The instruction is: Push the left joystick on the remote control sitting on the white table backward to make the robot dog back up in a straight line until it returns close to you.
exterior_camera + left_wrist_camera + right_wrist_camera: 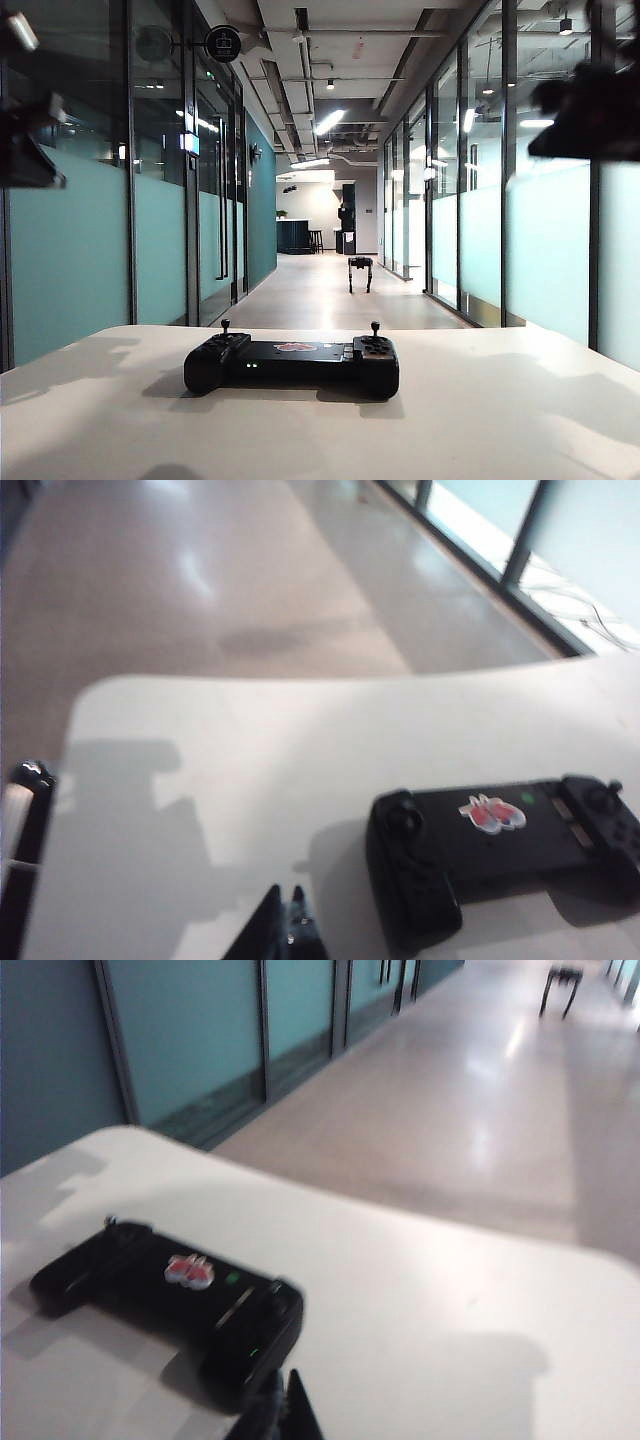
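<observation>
White desk [520, 420]: matte, smooth, filling the near foreground; soft shadows across it.
Remote control [291, 363]: black, lying flat near the middle of the desk, two green lights on its near face, red-and-white sticker on the flat middle panel.
Left joystick [225, 327]: thin black stick with a round knob, upright on the left end of the remote control; nothing touching it.
Right stick [375, 328]: same shape, upright on the other end.
Left tool [283, 927]: high above the desk, well to the left of the remote control, clear of it; fingertips together, nothing between them.
Right tool [279, 1410]: high above the desk, well to the right of the remote control, not touching; fingers closed together, nothing held.
Arms: dark, blurred shapes high at both edges of the exterior view.
Robot dog [360, 272]: small, dark, standing on the pale corridor floor well beyond the desk, between the glass walls.
</observation>
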`<action>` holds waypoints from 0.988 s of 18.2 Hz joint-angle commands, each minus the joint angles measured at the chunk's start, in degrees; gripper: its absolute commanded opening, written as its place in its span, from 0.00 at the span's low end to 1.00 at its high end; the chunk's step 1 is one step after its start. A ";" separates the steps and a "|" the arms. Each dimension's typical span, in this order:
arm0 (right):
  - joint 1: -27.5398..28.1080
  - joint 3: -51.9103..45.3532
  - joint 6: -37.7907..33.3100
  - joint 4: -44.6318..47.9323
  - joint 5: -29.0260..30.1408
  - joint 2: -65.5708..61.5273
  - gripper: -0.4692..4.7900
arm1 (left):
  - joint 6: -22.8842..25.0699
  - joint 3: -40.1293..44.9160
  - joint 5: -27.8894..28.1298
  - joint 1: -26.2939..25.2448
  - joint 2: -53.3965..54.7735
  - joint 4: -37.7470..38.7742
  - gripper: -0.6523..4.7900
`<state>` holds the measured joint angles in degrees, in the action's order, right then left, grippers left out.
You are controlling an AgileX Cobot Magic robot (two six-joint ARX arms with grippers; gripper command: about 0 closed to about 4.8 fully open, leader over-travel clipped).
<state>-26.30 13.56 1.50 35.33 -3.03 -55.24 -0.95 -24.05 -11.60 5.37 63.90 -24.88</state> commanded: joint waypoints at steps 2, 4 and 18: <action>-0.44 1.27 -3.52 4.46 -0.04 -7.52 0.08 | 0.07 -3.13 -2.34 -0.09 5.60 -1.53 0.11; -0.87 2.21 -3.65 5.81 0.02 -11.65 0.08 | 0.07 -4.81 -2.86 -0.09 8.50 -1.86 0.11; -5.92 13.49 -6.69 13.40 0.11 -38.25 0.09 | 0.07 -11.23 -5.11 0.04 21.31 -7.08 0.11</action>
<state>-31.86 26.33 -4.75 47.70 -2.85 -92.64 -0.95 -34.85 -16.10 5.39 85.03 -30.65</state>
